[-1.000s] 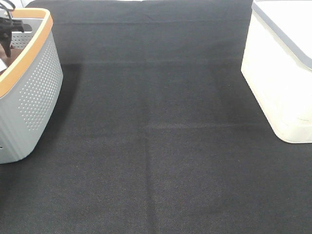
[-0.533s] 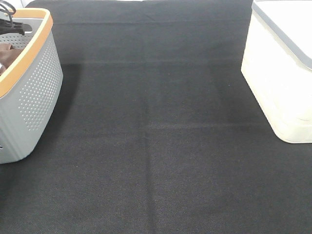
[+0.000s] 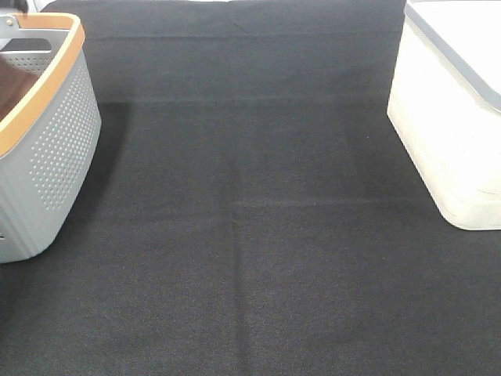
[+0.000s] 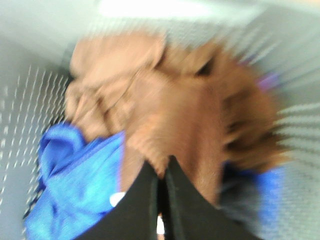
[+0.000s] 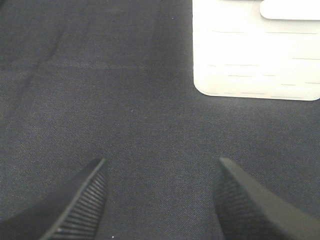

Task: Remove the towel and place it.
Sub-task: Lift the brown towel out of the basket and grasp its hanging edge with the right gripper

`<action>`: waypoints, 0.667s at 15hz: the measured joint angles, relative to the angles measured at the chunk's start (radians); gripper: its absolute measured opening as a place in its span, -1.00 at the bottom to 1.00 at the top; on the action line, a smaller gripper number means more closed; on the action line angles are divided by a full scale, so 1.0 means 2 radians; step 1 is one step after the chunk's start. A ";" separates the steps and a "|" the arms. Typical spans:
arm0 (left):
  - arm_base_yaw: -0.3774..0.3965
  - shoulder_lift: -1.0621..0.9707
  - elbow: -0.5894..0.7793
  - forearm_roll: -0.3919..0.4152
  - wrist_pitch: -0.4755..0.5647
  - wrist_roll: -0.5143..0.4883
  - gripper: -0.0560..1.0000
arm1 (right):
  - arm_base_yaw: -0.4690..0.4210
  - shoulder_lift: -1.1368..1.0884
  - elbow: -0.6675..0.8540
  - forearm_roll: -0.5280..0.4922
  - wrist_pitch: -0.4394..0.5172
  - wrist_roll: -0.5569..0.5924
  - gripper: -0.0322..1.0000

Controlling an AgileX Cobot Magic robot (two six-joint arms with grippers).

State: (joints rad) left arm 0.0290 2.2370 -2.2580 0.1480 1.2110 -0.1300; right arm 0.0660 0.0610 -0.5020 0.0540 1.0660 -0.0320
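You are looking at the removal step: the left tool (image 4: 160,196) is rising out of the grey basket (image 3: 55,149), its two fingers clenched tight together with no gap showing. A fold of the towel (image 4: 185,125) is running straight up to the fingertips, so it appears you are gripping the towel itself, though the left wrist view is smeared and the pinch is not crisp. The towel is lying in the basket, and in the high view only a strip of its brown is showing just under the orange rim. A blue cloth (image 4: 75,185) is sitting right beside the held fold, and a paler, bunched brown cloth (image 4: 107,75) is lying just beyond it; I am judging that neither is caught, but I cannot tell for certain.

The right tool (image 5: 160,197) is hanging released, fingers spread wide, over bare bench (image 3: 258,235) near the white box (image 3: 454,133), and it is holding nothing.

By my reading, placing is not yet begun. The next move is calling for the lift to continue straight, high enough that the trailing hem is clearing the rim, then a carry out over the open bench. You are wanting to watch that the blue cloth is not dragging up with the fold, and that the basket is not tipping as the towel comes free
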 joint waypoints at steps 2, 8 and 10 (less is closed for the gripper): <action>0.000 -0.031 -0.032 -0.036 0.001 0.004 -0.89 | 0.000 0.000 0.000 0.000 0.000 0.000 0.21; 0.000 -0.147 -0.076 -0.213 -0.004 0.028 -0.89 | 0.000 0.000 0.000 0.000 0.000 0.000 0.21; 0.000 -0.175 -0.076 -0.282 -0.032 0.047 -0.89 | 0.000 0.000 0.000 0.000 0.000 0.000 0.21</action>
State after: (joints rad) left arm 0.0290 1.8870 -2.4090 -0.4160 1.1470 -0.0360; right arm 0.0660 0.0610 -0.5020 0.0540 1.0660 -0.0320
